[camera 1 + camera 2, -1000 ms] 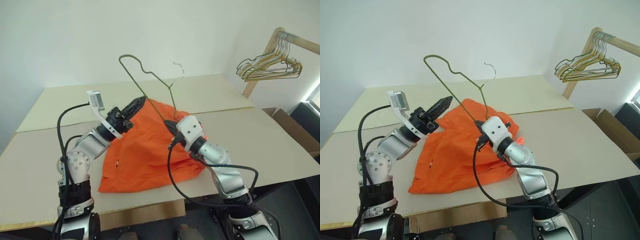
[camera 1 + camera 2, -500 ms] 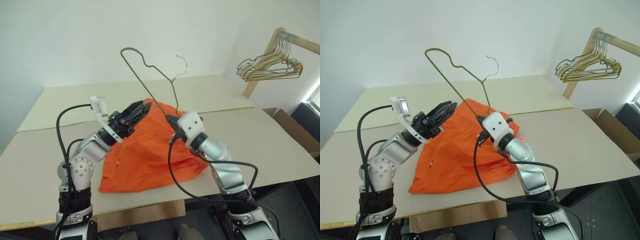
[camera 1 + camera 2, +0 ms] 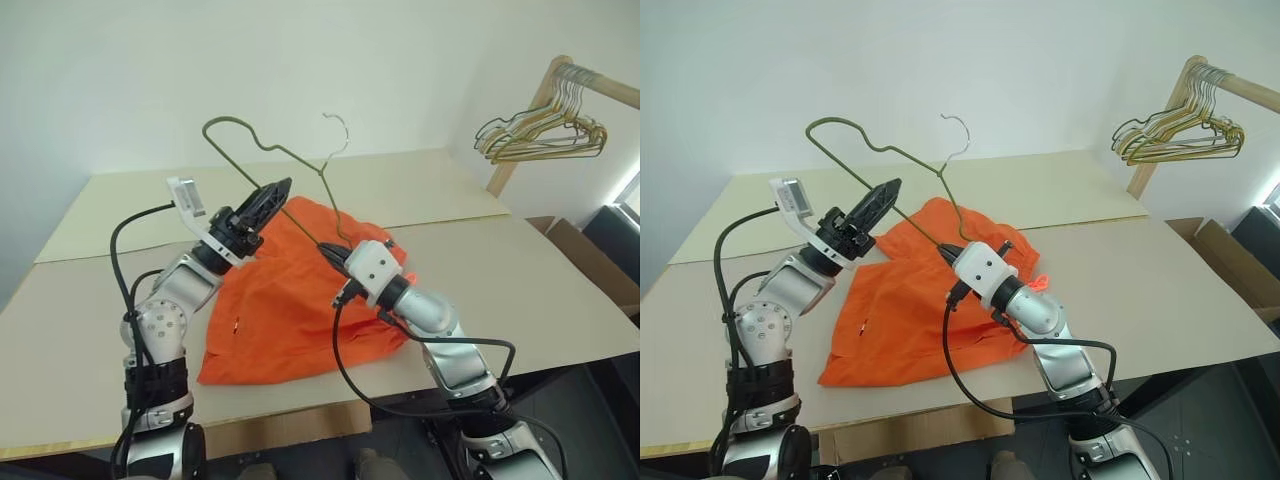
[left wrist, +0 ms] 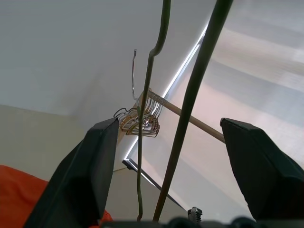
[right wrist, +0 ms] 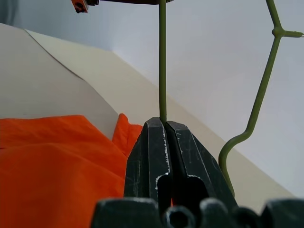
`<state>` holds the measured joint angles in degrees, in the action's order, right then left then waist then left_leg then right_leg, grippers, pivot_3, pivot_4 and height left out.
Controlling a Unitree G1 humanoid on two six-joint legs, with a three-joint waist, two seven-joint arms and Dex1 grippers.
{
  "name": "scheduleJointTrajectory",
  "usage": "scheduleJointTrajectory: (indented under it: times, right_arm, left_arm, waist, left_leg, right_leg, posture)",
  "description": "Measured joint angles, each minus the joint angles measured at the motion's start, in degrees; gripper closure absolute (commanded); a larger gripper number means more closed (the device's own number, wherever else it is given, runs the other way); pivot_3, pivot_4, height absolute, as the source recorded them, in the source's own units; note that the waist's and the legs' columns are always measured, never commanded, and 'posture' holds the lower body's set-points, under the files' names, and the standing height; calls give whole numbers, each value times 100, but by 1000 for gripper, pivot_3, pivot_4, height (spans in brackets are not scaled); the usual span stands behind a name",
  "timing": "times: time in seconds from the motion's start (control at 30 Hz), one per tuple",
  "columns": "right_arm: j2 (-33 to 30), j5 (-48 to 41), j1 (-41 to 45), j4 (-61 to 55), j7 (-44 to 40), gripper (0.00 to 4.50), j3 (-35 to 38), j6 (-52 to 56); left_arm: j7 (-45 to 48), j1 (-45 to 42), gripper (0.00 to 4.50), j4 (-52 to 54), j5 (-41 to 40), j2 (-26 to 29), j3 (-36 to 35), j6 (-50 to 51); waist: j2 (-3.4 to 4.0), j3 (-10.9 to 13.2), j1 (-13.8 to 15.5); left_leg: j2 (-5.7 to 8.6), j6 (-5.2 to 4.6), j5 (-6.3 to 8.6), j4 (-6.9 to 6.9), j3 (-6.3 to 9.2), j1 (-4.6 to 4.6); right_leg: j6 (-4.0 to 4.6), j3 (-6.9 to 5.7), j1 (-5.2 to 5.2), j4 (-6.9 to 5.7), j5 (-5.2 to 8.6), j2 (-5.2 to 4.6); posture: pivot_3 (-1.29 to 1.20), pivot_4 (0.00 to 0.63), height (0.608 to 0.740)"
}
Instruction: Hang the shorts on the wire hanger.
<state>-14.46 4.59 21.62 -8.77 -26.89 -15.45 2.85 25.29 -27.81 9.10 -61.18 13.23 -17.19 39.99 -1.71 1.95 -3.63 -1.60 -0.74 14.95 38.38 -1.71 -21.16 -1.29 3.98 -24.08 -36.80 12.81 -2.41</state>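
Hanger (image 3: 285, 160): tilted upright above the shorts (image 3: 290, 300), hook topmost, long bar slanting down to the right gripper (image 3: 330, 253).
Right fingers: pinching the bar.
Left fingers (image 4: 97, 171): spread around the bar.

Shorts (image 3: 290, 300): bright orange, crumpled flat on the table (image 3: 560, 290), near its front edge, waistband end bunched toward the back. Wire hanger (image 3: 262, 150): thin dark green wire, raised off the table above the shorts, tilted, hook (image 3: 338, 130) up and toward the back wall.
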Motion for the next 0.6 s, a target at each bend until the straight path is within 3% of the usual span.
scheduleJointTrajectory:
  times: [0.27,0.43,0.6]
  right_arm:
    - [57,409,1,231,333,4500,0,-265]
    - [-14,961,4,505,723,4500,-98,-824]
    - [-99,1314,24,615,837,3073,-235,-1166]
  left_arm:
    - [-234,-12,4490,-129,265,-99,135,-61]
    - [-281,-64,4490,-262,395,-152,154,-131]
    - [-304,-81,4500,-336,726,-146,254,-258]
  waist:
    - [-1,0,-2]
    - [-1,0,-10]
    - [-1,0,-23]
  left_leg:
    - [0,0,0,0,0,-1]
    - [1,0,0,0,-1,-2]
    - [1,0,0,-1,0,-1]
  right_leg:
    - [0,0,0,1,0,0]
    - [0,1,-2,2,0,0]
    - [1,1,-1,2,0,1]
  posture:
    - [-2,0,740]
    - [-1,0,740]
    - [0,0,740]
